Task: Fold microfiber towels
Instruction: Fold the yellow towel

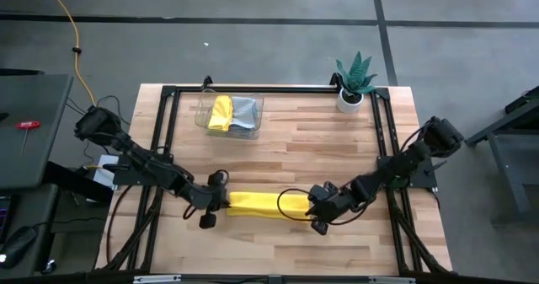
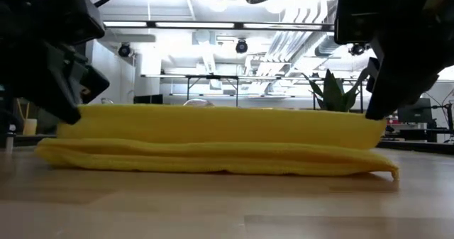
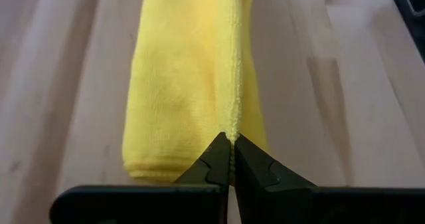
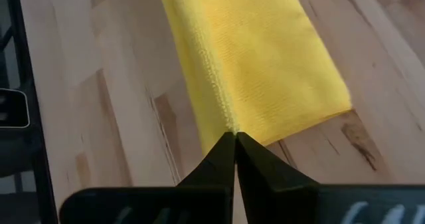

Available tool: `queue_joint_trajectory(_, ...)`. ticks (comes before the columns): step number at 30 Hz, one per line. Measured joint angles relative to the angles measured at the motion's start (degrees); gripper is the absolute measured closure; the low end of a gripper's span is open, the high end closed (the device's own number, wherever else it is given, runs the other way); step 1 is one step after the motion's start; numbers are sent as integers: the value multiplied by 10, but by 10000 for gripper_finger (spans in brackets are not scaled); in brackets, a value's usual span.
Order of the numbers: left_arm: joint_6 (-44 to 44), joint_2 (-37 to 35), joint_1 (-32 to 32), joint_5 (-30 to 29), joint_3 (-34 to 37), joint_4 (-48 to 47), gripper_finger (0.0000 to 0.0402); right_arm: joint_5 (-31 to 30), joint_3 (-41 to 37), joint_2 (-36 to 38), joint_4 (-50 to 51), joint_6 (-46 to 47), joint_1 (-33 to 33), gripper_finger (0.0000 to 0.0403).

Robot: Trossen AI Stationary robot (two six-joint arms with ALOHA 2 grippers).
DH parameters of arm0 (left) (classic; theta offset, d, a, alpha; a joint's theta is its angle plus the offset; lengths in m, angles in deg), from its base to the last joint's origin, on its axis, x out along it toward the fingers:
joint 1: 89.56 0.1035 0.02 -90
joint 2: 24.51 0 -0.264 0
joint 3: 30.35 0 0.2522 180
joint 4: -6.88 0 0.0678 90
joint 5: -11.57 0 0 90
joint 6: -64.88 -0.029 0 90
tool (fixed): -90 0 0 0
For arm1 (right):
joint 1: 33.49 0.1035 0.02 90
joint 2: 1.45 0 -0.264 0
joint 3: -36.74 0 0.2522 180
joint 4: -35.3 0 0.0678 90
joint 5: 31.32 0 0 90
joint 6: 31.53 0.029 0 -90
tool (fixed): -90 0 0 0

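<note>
A yellow microfiber towel (image 1: 265, 204) lies folded into a long strip across the table's near middle. Its lower layers (image 2: 213, 159) rest on the wood and its upper layer (image 2: 227, 125) stands a little above them. My left gripper (image 1: 221, 201) is shut on the strip's left end, and my right gripper (image 1: 313, 206) is shut on its right end. In the low view they show at left (image 2: 74, 104) and right (image 2: 376, 111). My left gripper pinches the towel's hemmed edge (image 3: 232, 125) between its two fingertips at the strip's left end. It comes slanting down from the table's left, along the strip. The held layer runs straight toward the other gripper, above the layers on the table. My right gripper pinches the same hemmed edge (image 4: 228, 123) between its fingertips at the strip's right end. It comes slanting down from the table's right, along the strip. The held layer is raised slightly; the fold below it lies on the wood.
A clear tray (image 1: 202, 115) at the back left holds a folded yellow towel (image 1: 221, 113) and a grey one (image 1: 245, 113). A potted plant (image 1: 354, 82) stands at the far right corner. Black frame rails (image 1: 160, 132) run along the table's sides.
</note>
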Motion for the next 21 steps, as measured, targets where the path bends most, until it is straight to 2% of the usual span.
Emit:
queue_joint_trajectory(7, 21, 41, -23, 2, 0, 47, 397, -1, 0, -2, -2, 13, 4, 403)
queue_joint_trajectory(17, 45, 72, -23, 7, 0, 78, 393, 11, 0, -2, -2, 24, 4, 401)
queue_joint_trajectory(21, 44, 72, -23, 14, 0, 79, 383, 26, 0, -2, -2, 23, 4, 373)
